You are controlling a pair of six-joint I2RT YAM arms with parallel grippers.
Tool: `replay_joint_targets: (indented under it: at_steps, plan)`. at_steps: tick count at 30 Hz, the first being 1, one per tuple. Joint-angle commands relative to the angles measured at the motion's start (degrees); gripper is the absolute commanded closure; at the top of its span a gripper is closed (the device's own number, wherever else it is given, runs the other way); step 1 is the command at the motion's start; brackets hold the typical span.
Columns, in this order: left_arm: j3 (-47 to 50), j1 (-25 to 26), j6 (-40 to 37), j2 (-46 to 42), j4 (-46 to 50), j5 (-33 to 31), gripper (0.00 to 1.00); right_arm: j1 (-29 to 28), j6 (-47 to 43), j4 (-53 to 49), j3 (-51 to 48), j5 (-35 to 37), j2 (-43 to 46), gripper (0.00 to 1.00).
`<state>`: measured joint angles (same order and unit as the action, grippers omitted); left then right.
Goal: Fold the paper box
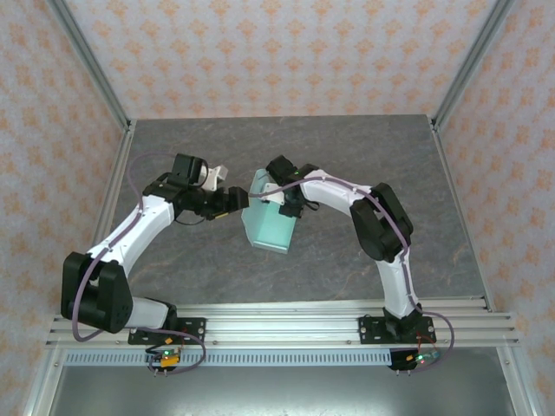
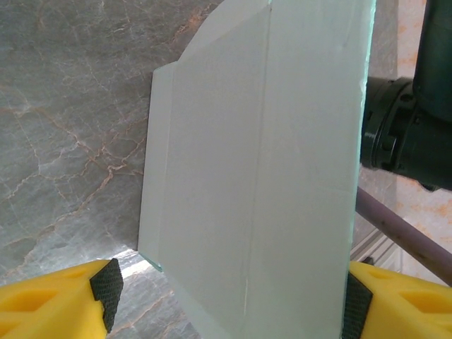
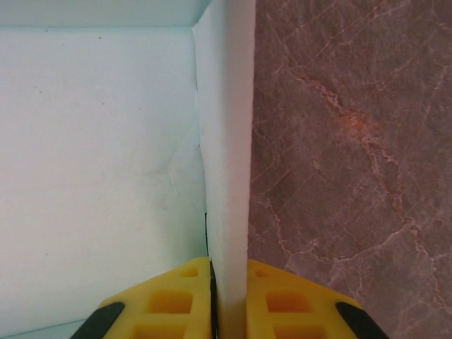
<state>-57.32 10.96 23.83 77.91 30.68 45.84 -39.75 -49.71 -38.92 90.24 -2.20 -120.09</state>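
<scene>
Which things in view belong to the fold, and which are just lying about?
Job:
- box, part-folded, held up between the arms
- right pincer, shut on a box panel
- left pincer, open, straddling the box

Not the job (fixtures, nothing to handle):
- table
- rail carrying the arm bases
- walls, patterned

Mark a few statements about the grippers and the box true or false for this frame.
1. The right gripper is shut on a panel of the paper box. True.
2. The left gripper is shut. False: its jaws stand wide apart, with card between them.
3. The paper box is a flat, unfolded sheet. False: panels are folded up and meet in a corner.
4. The table has a grey veined surface. True.
</scene>
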Motion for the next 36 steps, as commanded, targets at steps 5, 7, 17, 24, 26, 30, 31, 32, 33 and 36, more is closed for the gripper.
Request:
replay_joint_targets:
  at_steps: [5,7,17,24,26,30,31,32,33,36]
  plan:
    - [5.26,-7.91,9.1,-11.92,-8.28,0.58,0.06,-2.35,2.01,2.26,-1.75,11.38,-4.34,0.87]
    - [6.45,-10.65,10.77,-14.87,-8.48,-0.67,0.04,-2.44,2.17,1.92,-1.6,11.75,-4.59,0.87]
    - [8.52,-15.82,11.63,-17.18,-3.96,-8.77,0.0,0.41,16.1,0.91,-2.96,12.13,1.62,0.86]
    - [17.49,-9.33,16.63,-16.53,-15.38,-7.96,0.0,5.82,34.4,5.61,-10.79,8.72,9.8,0.87]
    - [20.13,-5.69,18.91,-15.3,-22.01,-7.92,0.0,7.3,37.32,9.24,-13.87,5.74,12.44,0.87]
    - [24.9,-0.17,19.57,-13.39,-37.07,-7.97,0.0,10.02,41.2,14.75,-17.79,1.4,16.61,0.89]
    - [25.68,1.23,18.89,-12.71,-40.32,-8.79,0.0,10.81,42.04,16.29,-18.82,0.09,17.65,0.89]
    - [25.94,2.78,18.1,-11.5,-42.91,-9.54,0.0,11.69,42.81,17.83,-19.77,-1.62,18.49,0.89]
    - [25.86,4.09,17.58,-10.12,-44.87,-9.4,0.0,12.4,43.28,18.92,-20.32,-3.24,18.9,0.89]
    - [25.64,7.89,16.6,-4.54,-51.86,-8.84,0.0,13.9,44.04,21.75,-21.95,-6.46,19.99,0.9]
